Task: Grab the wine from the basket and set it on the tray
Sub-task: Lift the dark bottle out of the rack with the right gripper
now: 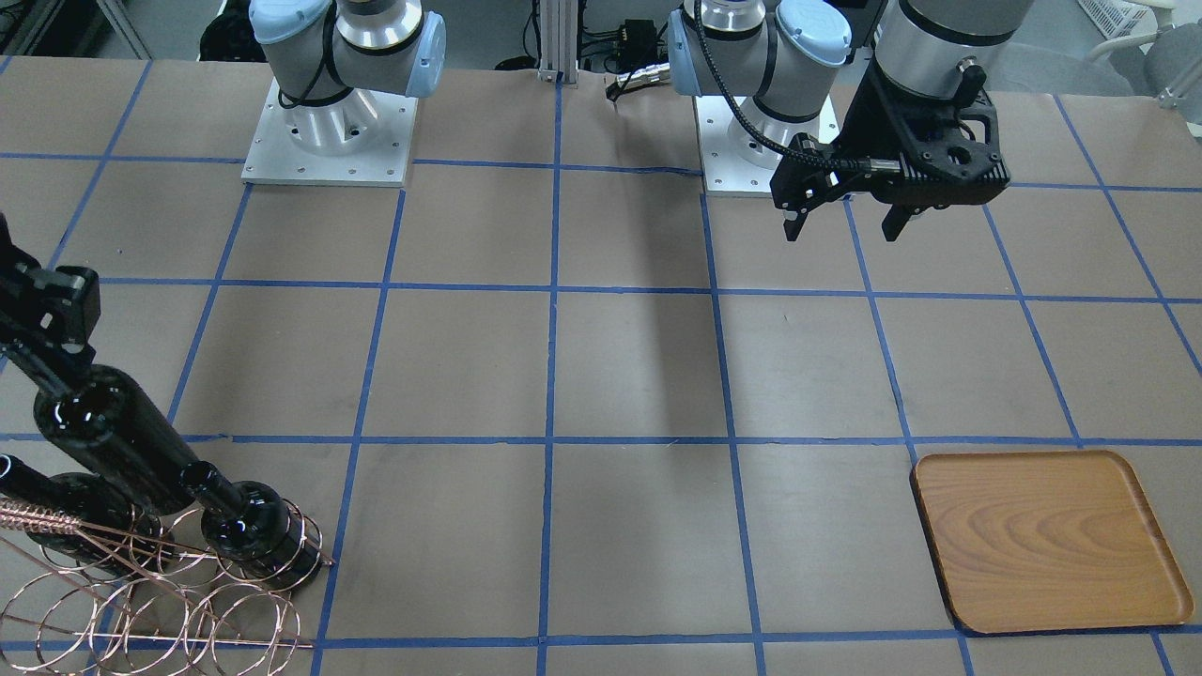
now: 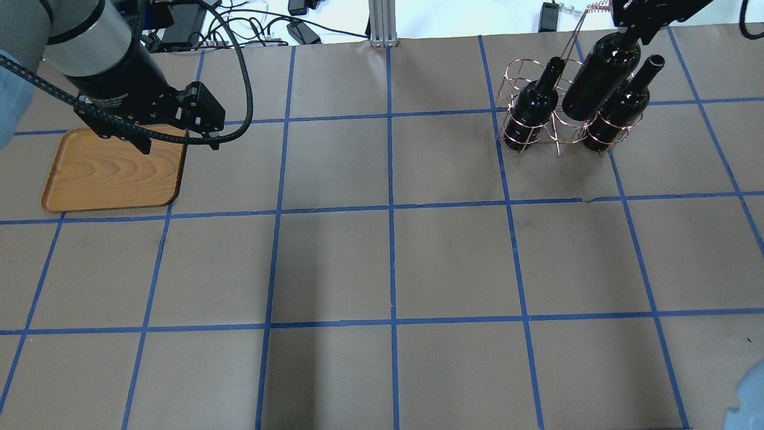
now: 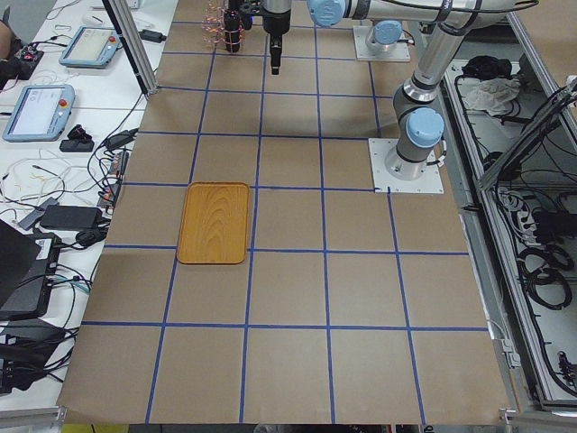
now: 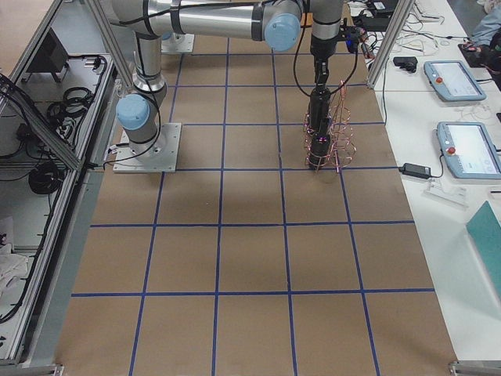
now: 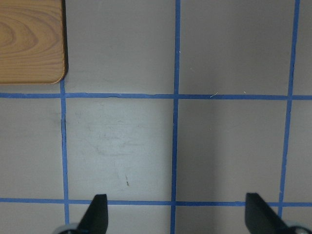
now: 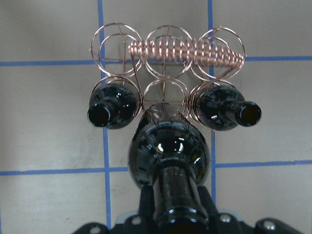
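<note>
Copper wire rings make up the basket [image 6: 185,51], which stands on the bench [image 2: 388,269] at the far side of the robot's right half. The right gripper [image 2: 631,30] is clamped on the neck of 1 wine bottle [image 2: 600,80], pinching it near the mouth. This wine bottle hangs neck-up, its dark glossy body raised over the middle ring of the basket's front row. Its base sits higher than the bases of the other 2 bottles. Whether it is fully clear of the wire cannot be told. The 2 other bottles [image 2: 533,104] [image 2: 621,107] stand in the rings on either side of it, necks up and mouths open.

Light-brown wood shows in the tray [image 1: 1047,535], which lies flat on the bench in the robot's left half, well apart from the basket. The left gripper [image 1: 840,221] hovers above the bench with its fingers spread wide and nothing between them. It is near the tray but not over it. In the left wrist view only a rounded corner of the tray appears, at the upper left.
</note>
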Robot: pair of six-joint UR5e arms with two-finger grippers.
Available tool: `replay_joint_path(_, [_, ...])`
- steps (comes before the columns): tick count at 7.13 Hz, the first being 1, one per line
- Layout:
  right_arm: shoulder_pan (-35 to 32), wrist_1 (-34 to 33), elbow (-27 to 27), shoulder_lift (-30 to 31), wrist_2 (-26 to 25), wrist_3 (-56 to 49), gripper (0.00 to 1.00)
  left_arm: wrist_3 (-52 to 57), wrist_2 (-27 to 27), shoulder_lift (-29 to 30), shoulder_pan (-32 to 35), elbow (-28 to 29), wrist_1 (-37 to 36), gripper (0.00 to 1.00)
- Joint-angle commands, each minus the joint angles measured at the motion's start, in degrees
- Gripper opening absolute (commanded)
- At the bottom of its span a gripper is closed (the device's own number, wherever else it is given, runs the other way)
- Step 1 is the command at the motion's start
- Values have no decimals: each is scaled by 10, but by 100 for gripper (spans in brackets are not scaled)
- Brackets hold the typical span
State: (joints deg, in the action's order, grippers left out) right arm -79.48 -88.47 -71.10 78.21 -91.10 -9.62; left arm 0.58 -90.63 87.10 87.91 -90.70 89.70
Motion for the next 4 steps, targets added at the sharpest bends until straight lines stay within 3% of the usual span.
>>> replay_joint_path(1, [-19,67,-30,47,-2,33,19,7,-1,0,-5,0,-6,100])
replay_joint_path(4, [-117,36,-184,126,5,178,12,9,-6,0,-9,0,-5,100])
